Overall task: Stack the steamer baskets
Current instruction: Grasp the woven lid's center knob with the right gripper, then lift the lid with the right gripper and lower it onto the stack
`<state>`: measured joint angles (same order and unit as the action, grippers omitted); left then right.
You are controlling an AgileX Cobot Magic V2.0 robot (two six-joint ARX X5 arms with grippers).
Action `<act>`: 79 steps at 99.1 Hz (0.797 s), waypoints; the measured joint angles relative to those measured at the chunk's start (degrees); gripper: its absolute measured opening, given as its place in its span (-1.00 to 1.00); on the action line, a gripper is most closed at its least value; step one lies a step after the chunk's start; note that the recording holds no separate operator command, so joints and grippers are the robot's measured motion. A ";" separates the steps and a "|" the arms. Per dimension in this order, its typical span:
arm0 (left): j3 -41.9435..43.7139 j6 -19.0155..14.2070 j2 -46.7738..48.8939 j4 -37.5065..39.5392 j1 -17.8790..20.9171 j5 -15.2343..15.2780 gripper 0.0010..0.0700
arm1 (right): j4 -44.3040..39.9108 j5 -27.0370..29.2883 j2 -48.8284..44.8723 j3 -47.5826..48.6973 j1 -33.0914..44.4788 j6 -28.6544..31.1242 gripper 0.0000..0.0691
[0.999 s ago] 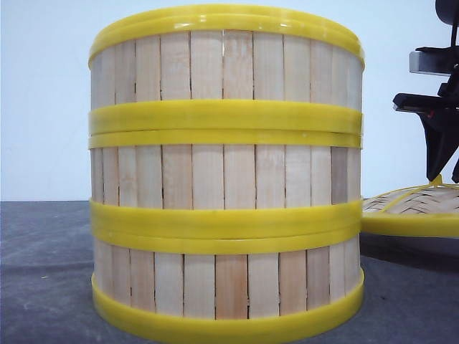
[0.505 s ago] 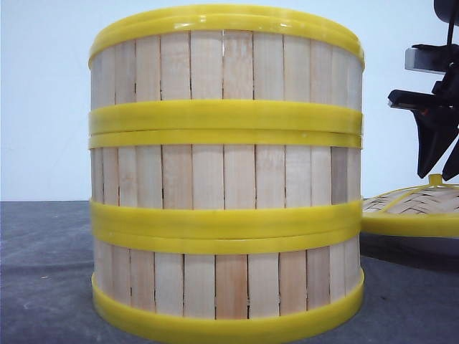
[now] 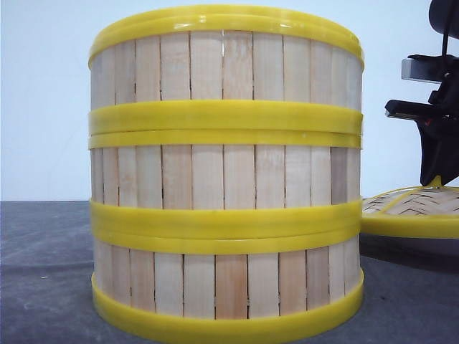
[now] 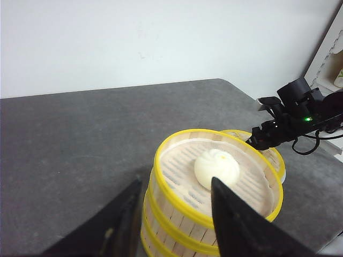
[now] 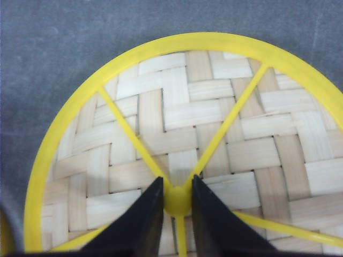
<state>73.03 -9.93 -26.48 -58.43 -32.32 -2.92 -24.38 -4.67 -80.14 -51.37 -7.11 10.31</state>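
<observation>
Your three steamer baskets stand stacked in one column on the grey table, filling the front view, rims lined up from what that angle shows. The top one is open, with a white bun sitting on its slatted floor. Stacking looks done; what's left is the cover.

Beside the stack, near but apart, lies the domed woven lid. Your right gripper is down over its centre, fingers tight against either side of the small yellow knob, clenched on it by the look of things, though I can't confirm real pressure. That's your weak point: a tiny smooth knob carrying a wide lid. Lift fast and it may swing or slip out.

Your left gripper hangs spread wide, empty, one finger over the top basket's rim, the other outside the wall. Drop it or drift sideways and you'll nudge the column or clip the incoming lid.
</observation>
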 joint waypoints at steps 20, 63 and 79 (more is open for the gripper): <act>0.00 0.02 0.00 -0.02 0.00 0.00 -0.36 | -1.16 0.20 0.35 -0.66 0.00 0.00 -0.83; 0.00 0.02 0.00 -1.70 0.00 0.00 -0.36 | -12.28 0.13 14.21 -12.35 -0.63 -0.44 -0.83; 0.00 0.02 0.00 -2.34 0.00 0.02 -0.36 | -16.94 -2.51 19.28 -16.98 -3.43 -1.03 -0.83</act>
<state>73.03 -9.91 -26.48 -60.77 -32.32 -2.90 -41.32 -7.18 -60.86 -68.36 -10.55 9.28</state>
